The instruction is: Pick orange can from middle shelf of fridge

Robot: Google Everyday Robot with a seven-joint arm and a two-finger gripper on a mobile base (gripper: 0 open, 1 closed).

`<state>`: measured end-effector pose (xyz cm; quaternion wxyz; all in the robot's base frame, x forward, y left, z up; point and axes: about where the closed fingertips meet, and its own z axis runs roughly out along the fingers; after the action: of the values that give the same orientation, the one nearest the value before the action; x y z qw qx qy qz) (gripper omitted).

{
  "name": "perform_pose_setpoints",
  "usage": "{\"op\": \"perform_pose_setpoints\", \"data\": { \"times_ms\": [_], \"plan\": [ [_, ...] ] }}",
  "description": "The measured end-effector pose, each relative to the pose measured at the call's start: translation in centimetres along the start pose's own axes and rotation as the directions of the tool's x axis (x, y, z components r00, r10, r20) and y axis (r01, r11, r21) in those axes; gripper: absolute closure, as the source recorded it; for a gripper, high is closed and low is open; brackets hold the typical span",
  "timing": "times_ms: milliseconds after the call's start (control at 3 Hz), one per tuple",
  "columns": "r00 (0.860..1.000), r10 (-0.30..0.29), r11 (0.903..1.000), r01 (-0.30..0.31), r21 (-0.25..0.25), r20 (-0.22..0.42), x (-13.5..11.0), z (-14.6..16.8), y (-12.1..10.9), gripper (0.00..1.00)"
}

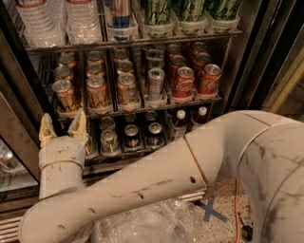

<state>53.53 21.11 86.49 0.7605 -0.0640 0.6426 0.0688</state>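
The fridge [247, 66] stands open with a dark interior. Its middle shelf [142, 108] is a dark wire rack. On its left stand several orange cans in three rows; the front ones are at the left [65, 95], middle [97, 92] and right [127, 89]. My gripper [62, 128] is open and empty, its two pale fingers pointing forward just below the shelf's front rail, under the front left orange can. A slim silver can [155, 83] and red Coca-Cola cans [183, 83] fill the shelf's right side.
The rack above holds water bottles [47, 21], a blue can [119, 14] and green cans [190, 12]. The rack below holds dark cans and bottles [142, 135]. My pale arm [190, 171] crosses the foreground. Crumpled clear plastic [142, 223] and a blue floor cross [211, 211] lie below.
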Motion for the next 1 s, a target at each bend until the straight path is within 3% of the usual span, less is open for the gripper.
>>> {"op": "perform_pose_setpoints", "data": {
  "times_ms": [333, 1000],
  "plan": [
    [1.0, 0.015, 0.9998, -0.015, 0.01, 0.008, 0.4, 1.4, -0.4, 0.42],
    [1.0, 0.029, 0.9992, -0.029, 0.026, 0.001, 1.4, 3.4, -1.0, 0.37]
  ]
}}
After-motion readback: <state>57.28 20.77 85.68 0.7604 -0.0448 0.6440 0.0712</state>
